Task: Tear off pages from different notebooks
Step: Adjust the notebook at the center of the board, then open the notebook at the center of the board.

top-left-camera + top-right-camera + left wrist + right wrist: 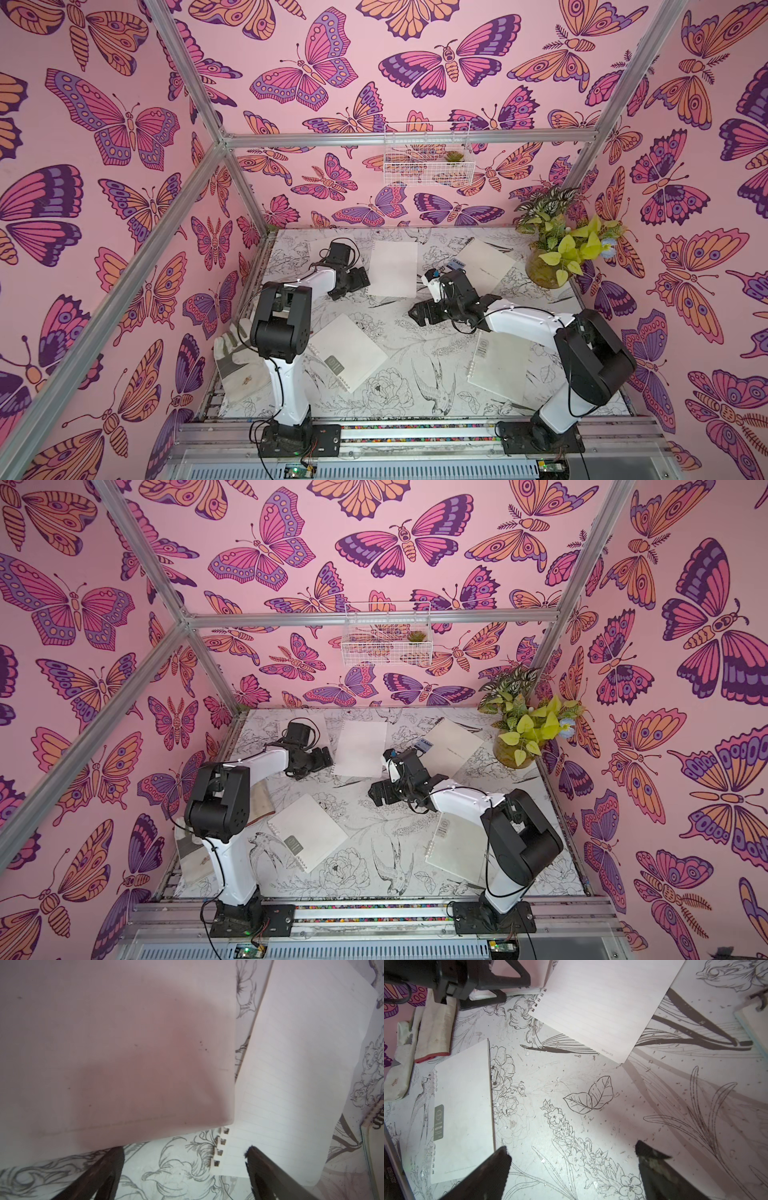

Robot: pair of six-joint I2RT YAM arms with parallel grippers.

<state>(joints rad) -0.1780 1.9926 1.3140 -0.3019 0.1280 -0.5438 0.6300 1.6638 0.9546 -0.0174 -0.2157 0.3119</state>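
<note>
The left gripper (184, 1150) and right gripper (571, 1146) both gape, empty, near the loose lined page (392, 269). The CAMP notebook (486, 266) lies just beside that page (best, I judge: pin its spiral with 1 gripper, peel slowly).

Directions are counted from the centre of the floral-printed white tabletop (399, 332), with 12 o'clock at the back wall. A loose white lined paper sheet (392, 269) lies flat at 12 o'clock. A large off-white notebook with black spiral (488, 266) lies at 2 o'clock, and at its 3 o'clock, in the corner, stands a green leafy plant in a round glass pot (544, 272). One off-white ring-bound notebook (353, 353) lies at 8 o'clock. A second ring-bound notebook (498, 365) is at 4 o'clock. A white work glove (232, 361) lies near 9 o'clock by the table edge. A white wire basket (428, 166) hangs on the back wall.
</note>
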